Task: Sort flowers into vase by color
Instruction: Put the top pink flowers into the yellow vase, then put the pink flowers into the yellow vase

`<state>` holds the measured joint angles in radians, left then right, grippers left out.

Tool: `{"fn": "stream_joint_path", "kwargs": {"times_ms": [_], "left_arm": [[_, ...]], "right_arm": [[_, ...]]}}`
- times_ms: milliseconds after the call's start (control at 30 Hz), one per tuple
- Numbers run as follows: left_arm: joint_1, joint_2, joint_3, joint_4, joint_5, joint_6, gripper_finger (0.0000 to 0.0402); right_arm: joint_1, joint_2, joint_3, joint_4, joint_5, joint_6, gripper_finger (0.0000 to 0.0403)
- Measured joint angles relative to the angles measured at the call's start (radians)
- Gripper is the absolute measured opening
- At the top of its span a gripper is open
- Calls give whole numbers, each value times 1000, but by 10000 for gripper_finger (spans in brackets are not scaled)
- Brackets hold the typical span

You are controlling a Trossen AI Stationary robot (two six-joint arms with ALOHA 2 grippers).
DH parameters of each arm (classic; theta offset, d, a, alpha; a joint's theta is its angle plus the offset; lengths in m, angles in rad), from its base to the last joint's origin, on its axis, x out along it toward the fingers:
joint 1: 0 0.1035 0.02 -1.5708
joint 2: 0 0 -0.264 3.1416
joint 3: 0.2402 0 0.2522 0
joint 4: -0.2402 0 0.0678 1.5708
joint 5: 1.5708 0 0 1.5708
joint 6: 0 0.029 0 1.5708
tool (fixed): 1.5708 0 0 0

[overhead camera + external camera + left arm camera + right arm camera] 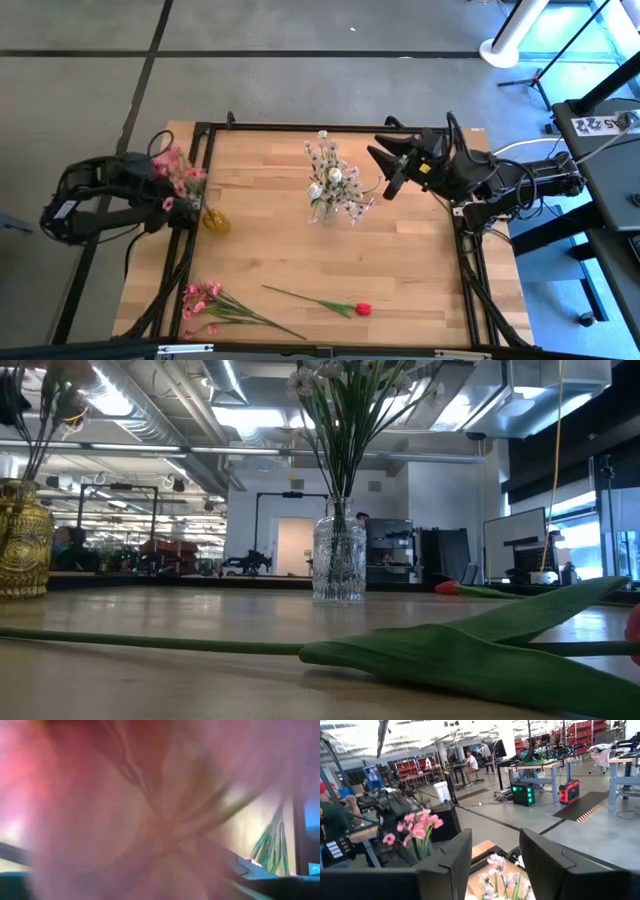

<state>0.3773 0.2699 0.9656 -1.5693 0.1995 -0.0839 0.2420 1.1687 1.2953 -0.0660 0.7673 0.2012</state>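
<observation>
At the table's left edge, the left gripper (172, 190) hovers beside pink blossoms (178, 172) in the amber vase (216, 221); finger state indeterminate. Right gripper (388, 172): fingers spread.

Two vases: amber (216, 221), glass (329, 212); one red tulip (362, 309).

Wood table (400, 270): glass vase (327, 212) mid, gold vase (216, 221) left; pink sprays (205, 303), red tulip (362, 309) front.
</observation>
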Motion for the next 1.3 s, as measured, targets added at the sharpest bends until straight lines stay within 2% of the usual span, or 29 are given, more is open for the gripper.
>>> {"fn": "stream_joint_path", "kwargs": {"times_ms": [100, 200, 567, 900, 1100, 1200, 1300], "left_arm": [[0, 18, 41, -1, -53, -10, 144], [0, 30, 84, -2, -51, -39, 144], [0, 52, 247, -2, 294, -344, 144], [0, 51, 338, 7, 200, -358, 144], [0, 51, 366, 9, 196, -466, 144], [0, 51, 366, 29, 313, -486, 144], [6, 51, 366, 181, 439, -500, 144]], "right_arm": [[0, 0, 0, -15, 2, -10, 166], [0, 0, 0, -14, 7, -18, 166], [0, 0, 0, -15, 8, -23, 166], [0, 0, 0, -15, 8, -24, 166], [0, 0, 0, -15, 7, -23, 166], [0, 0, 0, -15, 7, -23, 166], [0, 0, 0, -16, 7, -23, 166]]}}
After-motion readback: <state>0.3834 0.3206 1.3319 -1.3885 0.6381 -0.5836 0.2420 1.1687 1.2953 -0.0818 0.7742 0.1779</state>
